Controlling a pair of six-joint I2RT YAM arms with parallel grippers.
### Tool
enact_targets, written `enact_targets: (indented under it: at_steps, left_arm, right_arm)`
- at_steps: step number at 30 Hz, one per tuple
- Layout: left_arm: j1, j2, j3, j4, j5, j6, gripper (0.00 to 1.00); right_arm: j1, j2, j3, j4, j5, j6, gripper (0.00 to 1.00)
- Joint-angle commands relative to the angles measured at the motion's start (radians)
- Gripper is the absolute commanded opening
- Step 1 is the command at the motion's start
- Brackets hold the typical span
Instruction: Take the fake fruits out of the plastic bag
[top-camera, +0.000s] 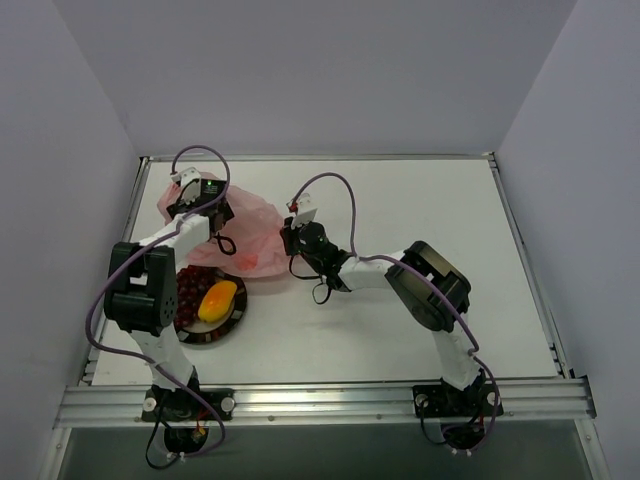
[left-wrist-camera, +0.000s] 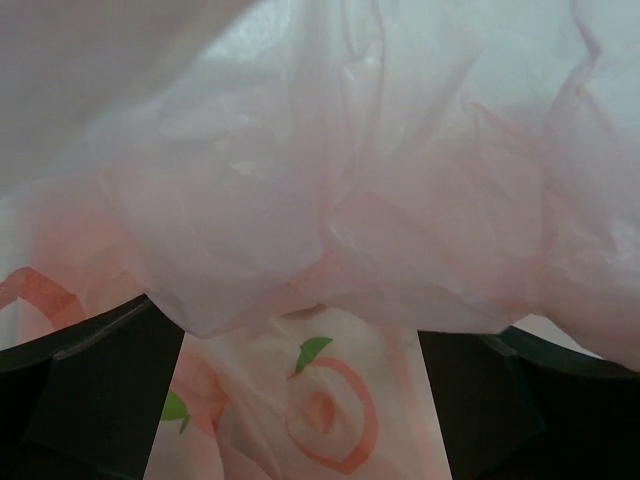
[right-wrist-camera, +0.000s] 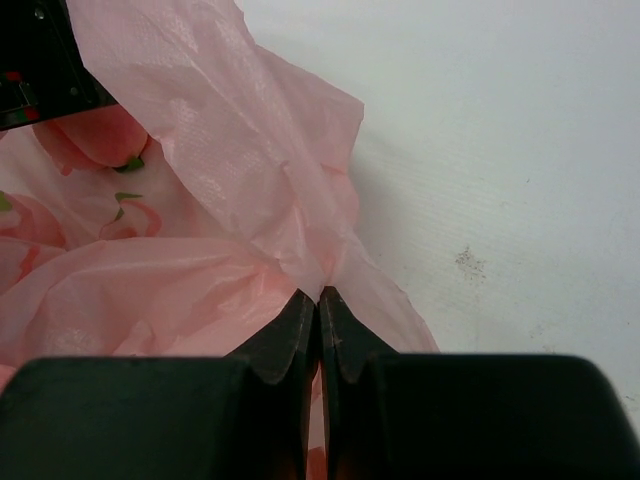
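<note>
Right claw (right-wrist-camera: 319, 305) is pinched shut on a fold of the pink plastic bag (top-camera: 255, 235), which lies crumpled at the far left of the table (top-camera: 420, 220). Left claw (left-wrist-camera: 300, 390) hangs spread wide over the bag, gripping nothing. Grapes (top-camera: 188, 290) and mango (top-camera: 218, 301) already sit on the plate (top-camera: 225, 333) nearby. A round pink shape among the bag's folds is a printed peach (right-wrist-camera: 100, 135), and no fruit is seen left to take out.

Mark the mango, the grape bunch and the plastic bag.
mango (top-camera: 218, 300), top external view, middle of its orange-yellow body.
grape bunch (top-camera: 189, 290), top external view, centre of the dark red cluster.
plastic bag (top-camera: 258, 230), top external view, bare pink film towards its right side.
</note>
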Motion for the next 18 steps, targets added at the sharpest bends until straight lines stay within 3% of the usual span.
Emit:
enact_targets:
  at_steps: [1, 5, 16, 18]
  left_arm:
    - [0.026, 0.028, 0.083, -0.024, -0.063, 0.028, 0.93]
    - [0.051, 0.072, 0.103, -0.018, -0.079, 0.034, 0.93]
    - [0.140, 0.205, 0.236, -0.035, 0.064, -0.031, 0.95]
    - [0.140, 0.213, 0.238, -0.013, 0.076, -0.040, 0.90]
  right_arm:
    - [-0.008, -0.003, 0.039, 0.019, 0.000, 0.010, 0.01]
    - [-0.011, 0.005, 0.042, 0.016, -0.004, 0.014, 0.01]
    - [-0.015, 0.011, 0.048, 0.005, -0.009, 0.008, 0.01]
    - [-0.015, 0.011, 0.048, 0.004, -0.009, 0.008, 0.01]
